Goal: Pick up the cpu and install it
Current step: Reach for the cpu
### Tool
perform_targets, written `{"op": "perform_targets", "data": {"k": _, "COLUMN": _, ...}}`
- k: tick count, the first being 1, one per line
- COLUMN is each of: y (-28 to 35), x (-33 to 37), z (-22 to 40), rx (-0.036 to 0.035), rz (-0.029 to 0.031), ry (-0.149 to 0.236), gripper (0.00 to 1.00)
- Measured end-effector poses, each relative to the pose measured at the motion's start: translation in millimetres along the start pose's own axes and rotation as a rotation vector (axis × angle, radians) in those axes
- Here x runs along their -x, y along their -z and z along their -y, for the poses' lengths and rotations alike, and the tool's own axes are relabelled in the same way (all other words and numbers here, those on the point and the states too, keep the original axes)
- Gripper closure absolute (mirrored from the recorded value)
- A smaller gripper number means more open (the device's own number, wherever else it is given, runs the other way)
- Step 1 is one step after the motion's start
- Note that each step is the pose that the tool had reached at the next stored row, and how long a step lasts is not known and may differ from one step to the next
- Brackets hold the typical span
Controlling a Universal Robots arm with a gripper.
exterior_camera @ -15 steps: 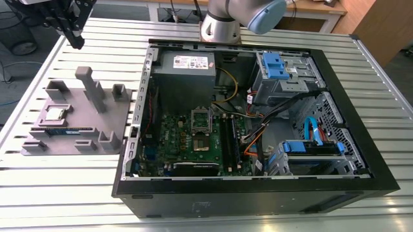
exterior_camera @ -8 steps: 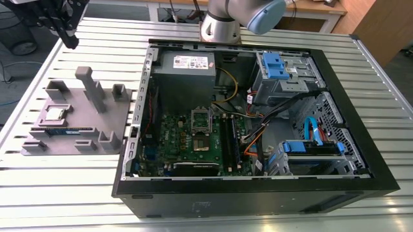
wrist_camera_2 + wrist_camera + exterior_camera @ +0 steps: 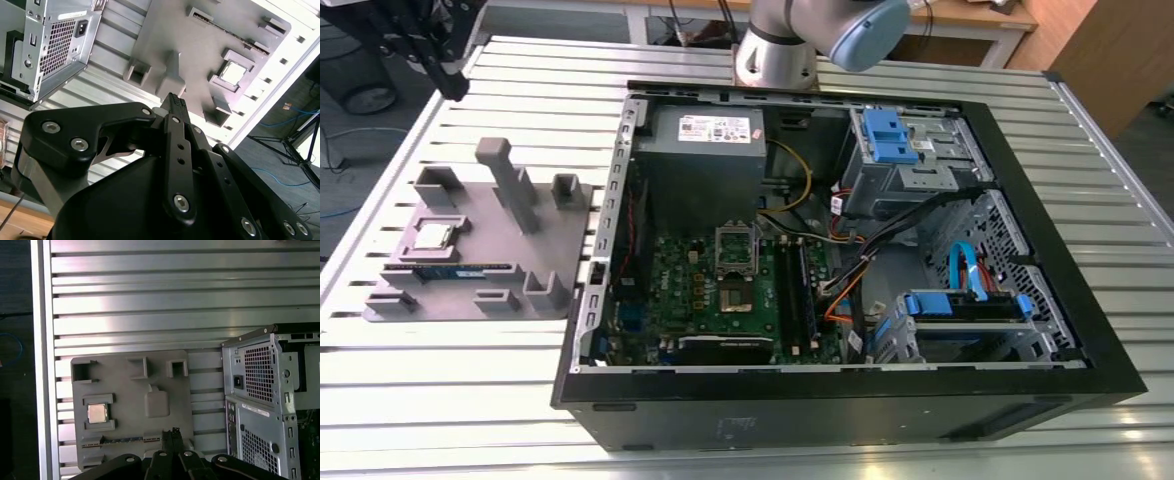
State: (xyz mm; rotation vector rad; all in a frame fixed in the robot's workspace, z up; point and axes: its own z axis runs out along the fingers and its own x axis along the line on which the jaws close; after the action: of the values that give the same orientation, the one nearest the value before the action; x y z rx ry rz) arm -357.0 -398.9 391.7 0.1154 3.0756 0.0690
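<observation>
cpu (image 3: pixel 434 236): seated flat, metal top up, in a square recess of the grey tray (image 3: pixel 470 215), on the tray's side away from the computer case (image 3: pixel 854 400). It has not been lifted.

Gripper (image 3: pixel 454 90): stands above the slatted table (image 3: pixel 454 380) towards the exterior view's upper left, beyond the tray's far end and well apart from the chip. In the first wrist view the fingers (image 3: pixel 165 440) are pressed together with nothing between them. They would have to part before any grasp.

Governing relation: the chip lies below the gripper and offset to one side, on the side away from the case. It is square, so no long axis applies, and its edges run parallel to the tray's edges. Either pair of opposite sides looks available to the fingers.

Containers: the tray also carries a memory stick (image 3: pixel 447 270), lying in a slot just beside the chip. Its other posts and holders appear unoccupied. The case lies open and holds the motherboard (image 3: pixel 707 320). The socket (image 3: pixel 736 295) looks vacant, though I judge this with reserve.
</observation>
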Motion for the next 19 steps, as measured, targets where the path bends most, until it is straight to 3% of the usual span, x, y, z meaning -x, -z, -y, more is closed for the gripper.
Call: {"op": "perform_targets", "data": {"k": 19, "y": 1.0, "x": -25.0, "z": 1.9, "rx": 0.0003, "rz": 0.0038, "ry": 0.0, "gripper": 0.89}}
